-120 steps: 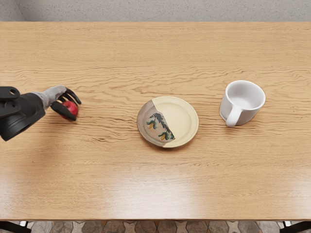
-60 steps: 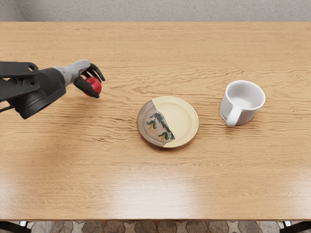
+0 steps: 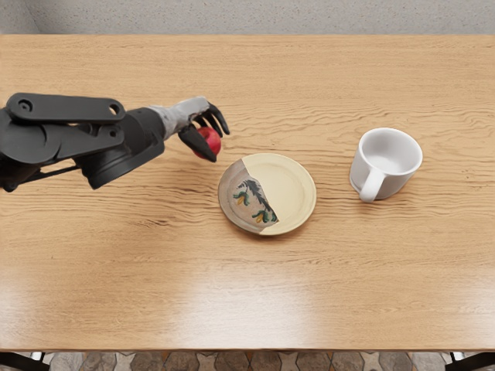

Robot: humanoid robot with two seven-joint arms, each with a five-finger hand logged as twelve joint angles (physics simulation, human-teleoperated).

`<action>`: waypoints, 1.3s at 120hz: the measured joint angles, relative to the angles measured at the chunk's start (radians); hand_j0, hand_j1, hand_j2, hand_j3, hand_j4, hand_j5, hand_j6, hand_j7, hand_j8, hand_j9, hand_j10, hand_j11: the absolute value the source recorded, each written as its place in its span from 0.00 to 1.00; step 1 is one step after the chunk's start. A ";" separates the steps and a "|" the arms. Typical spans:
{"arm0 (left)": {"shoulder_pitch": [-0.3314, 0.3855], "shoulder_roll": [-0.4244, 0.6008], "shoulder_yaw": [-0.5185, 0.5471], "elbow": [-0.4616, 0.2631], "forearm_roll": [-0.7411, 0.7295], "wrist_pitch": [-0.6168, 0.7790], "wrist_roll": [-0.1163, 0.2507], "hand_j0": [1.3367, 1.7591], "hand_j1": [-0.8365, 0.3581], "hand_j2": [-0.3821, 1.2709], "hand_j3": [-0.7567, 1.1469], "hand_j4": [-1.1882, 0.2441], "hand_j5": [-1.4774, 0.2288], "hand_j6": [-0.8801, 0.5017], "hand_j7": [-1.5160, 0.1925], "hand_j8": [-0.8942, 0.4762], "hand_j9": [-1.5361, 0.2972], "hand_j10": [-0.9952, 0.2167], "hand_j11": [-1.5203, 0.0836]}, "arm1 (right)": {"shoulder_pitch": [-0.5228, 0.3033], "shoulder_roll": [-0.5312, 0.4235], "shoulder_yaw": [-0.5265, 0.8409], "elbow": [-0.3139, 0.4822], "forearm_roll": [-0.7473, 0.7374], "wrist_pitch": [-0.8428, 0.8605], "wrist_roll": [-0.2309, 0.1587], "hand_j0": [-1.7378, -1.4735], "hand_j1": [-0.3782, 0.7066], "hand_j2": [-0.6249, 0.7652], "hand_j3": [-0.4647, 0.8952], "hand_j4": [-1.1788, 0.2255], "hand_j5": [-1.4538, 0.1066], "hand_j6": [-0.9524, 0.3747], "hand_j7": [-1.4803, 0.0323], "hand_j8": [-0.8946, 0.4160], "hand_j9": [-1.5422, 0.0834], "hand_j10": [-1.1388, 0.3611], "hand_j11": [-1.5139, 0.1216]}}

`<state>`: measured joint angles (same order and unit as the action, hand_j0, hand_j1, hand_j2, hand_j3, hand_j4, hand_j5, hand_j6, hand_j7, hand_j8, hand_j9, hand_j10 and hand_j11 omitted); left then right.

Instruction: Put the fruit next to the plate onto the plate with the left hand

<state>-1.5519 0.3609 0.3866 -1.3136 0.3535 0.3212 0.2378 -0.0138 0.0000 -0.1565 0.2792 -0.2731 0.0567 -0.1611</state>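
The left hand (image 3: 193, 126) reaches in from the left edge of the table (image 3: 247, 294), its dark fingers (image 3: 218, 120) curled round a small red fruit (image 3: 210, 141). The thumb presses on the near side and the other fingers hook over the top, so the hand is clamped on the fruit. I judge the fruit is lifted clear of the wood, though from this slant I can't be certain. It hangs just off the plate's (image 3: 303, 189) far-left rim, close beside it but not yet over it. The plate lies around the middle of the table, half cream and half brown with a painted figure. A white mug (image 3: 384, 162) stands well apart towards the right edge. No right arm shows.

The fruit looks small, round, firm and light, probably smooth-skinned and a little slippery. A wrap like this one, with the thumb opposite the fingers across its widest part, seems the right hold. A pinch higher up could let it squirt out. Being round, it will likely roll once let go. I'd want it lowered near the middle of the plate, where the raised rim can stop it, before the fingers spread. The plate looks like glazed pottery, hard and breakable, so a gentle set-down is better than a drop.
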 joint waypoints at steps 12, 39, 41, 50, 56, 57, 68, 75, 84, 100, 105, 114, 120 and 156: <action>0.000 -0.020 -0.011 -0.012 0.000 -0.001 0.005 0.75 0.44 0.37 0.40 0.42 0.36 0.30 0.38 0.39 0.37 0.43 0.43 | 0.000 0.000 0.000 0.000 0.000 0.000 0.000 0.30 0.05 0.45 0.34 0.83 0.91 0.70 0.96 0.67 0.93 0.75 0.91; 0.000 -0.069 -0.031 -0.051 -0.001 0.000 0.020 0.75 0.45 0.36 0.40 0.41 0.36 0.29 0.39 0.38 0.37 0.44 0.43 | 0.000 0.000 0.000 0.000 0.000 0.000 0.000 0.30 0.05 0.45 0.34 0.83 0.91 0.70 0.96 0.67 0.93 0.75 0.91; 0.000 -0.074 -0.031 -0.054 -0.001 -0.001 0.021 0.75 0.45 0.36 0.40 0.41 0.36 0.29 0.39 0.39 0.37 0.44 0.43 | 0.000 0.000 0.000 0.000 0.000 0.000 0.000 0.30 0.05 0.45 0.34 0.83 0.91 0.70 0.96 0.67 0.93 0.75 0.91; 0.000 -0.089 -0.032 -0.066 -0.002 -0.001 0.027 0.75 0.45 0.37 0.40 0.41 0.36 0.29 0.38 0.39 0.37 0.43 0.43 | 0.000 0.000 0.000 0.000 0.000 0.000 0.000 0.30 0.05 0.45 0.34 0.83 0.91 0.70 0.96 0.67 0.93 0.75 0.91; 0.001 -0.093 -0.033 -0.075 -0.002 -0.001 0.031 0.75 0.45 0.36 0.40 0.41 0.36 0.29 0.38 0.39 0.37 0.44 0.43 | 0.000 0.000 0.000 0.000 0.000 0.000 0.000 0.30 0.05 0.45 0.34 0.83 0.91 0.70 0.96 0.67 0.93 0.75 0.91; 0.001 -0.097 -0.033 -0.076 -0.001 -0.001 0.031 0.75 0.45 0.36 0.40 0.41 0.36 0.29 0.39 0.39 0.37 0.44 0.43 | 0.000 0.000 0.000 0.000 0.000 0.000 0.000 0.30 0.05 0.45 0.34 0.83 0.91 0.70 0.96 0.67 0.93 0.75 0.91; 0.008 -0.106 -0.033 -0.084 -0.002 -0.002 0.038 0.75 0.45 0.35 0.40 0.41 0.36 0.30 0.38 0.40 0.37 0.45 0.43 | 0.000 0.000 0.000 0.000 0.000 0.000 0.000 0.30 0.05 0.45 0.34 0.83 0.91 0.70 0.96 0.67 0.93 0.75 0.91; 0.013 -0.107 -0.033 -0.090 -0.001 -0.003 0.041 0.75 0.45 0.35 0.40 0.41 0.37 0.30 0.39 0.39 0.38 0.44 0.43 | 0.000 0.000 0.000 0.000 0.000 0.000 0.000 0.30 0.05 0.45 0.34 0.83 0.91 0.70 0.96 0.67 0.93 0.75 0.91; 0.015 -0.126 -0.033 -0.096 -0.001 -0.003 0.042 0.75 0.45 0.37 0.40 0.41 0.37 0.28 0.40 0.38 0.38 0.43 0.44 | 0.000 0.000 0.000 0.000 0.000 0.000 0.000 0.30 0.05 0.45 0.34 0.83 0.91 0.70 0.96 0.67 0.93 0.75 0.91; 0.018 -0.126 -0.033 -0.099 0.001 -0.002 0.044 0.76 0.51 0.34 0.40 0.47 0.45 0.31 0.47 0.37 0.45 0.44 0.51 | 0.000 0.000 0.000 0.000 0.000 0.000 0.000 0.30 0.05 0.45 0.34 0.83 0.91 0.70 0.96 0.67 0.93 0.75 0.91; 0.018 -0.126 -0.033 -0.099 0.001 -0.002 0.044 0.76 0.57 0.32 0.40 0.52 0.51 0.35 0.53 0.40 0.51 0.49 0.57 | 0.000 0.000 0.000 0.000 0.000 0.000 0.000 0.30 0.05 0.45 0.34 0.83 0.91 0.70 0.96 0.67 0.93 0.75 0.91; 0.018 -0.122 -0.034 -0.099 0.002 -0.002 0.044 0.76 0.70 0.29 0.40 0.61 0.61 0.43 0.63 0.48 0.60 0.58 0.68 | 0.000 0.000 0.000 0.000 0.000 0.000 0.000 0.30 0.05 0.45 0.34 0.83 0.91 0.70 0.96 0.67 0.93 0.75 0.91; 0.017 -0.096 -0.043 -0.098 0.002 -0.002 0.044 0.76 0.76 0.28 0.40 0.66 0.67 0.48 0.69 0.51 0.65 0.64 0.74 | 0.000 0.000 0.000 0.000 0.000 0.000 0.000 0.30 0.05 0.45 0.34 0.83 0.91 0.70 0.96 0.67 0.93 0.75 0.91; 0.018 0.202 -0.165 -0.099 0.007 -0.162 0.044 0.76 0.94 0.24 0.40 0.79 0.82 0.60 0.84 0.62 0.80 0.78 0.90 | 0.000 0.000 0.000 0.000 0.000 0.000 0.000 0.30 0.05 0.45 0.34 0.83 0.91 0.70 0.96 0.67 0.93 0.75 0.91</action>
<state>-1.5343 0.5629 0.2215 -1.4127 0.3600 0.1594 0.2822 -0.0138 0.0000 -0.1565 0.2792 -0.2731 0.0567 -0.1610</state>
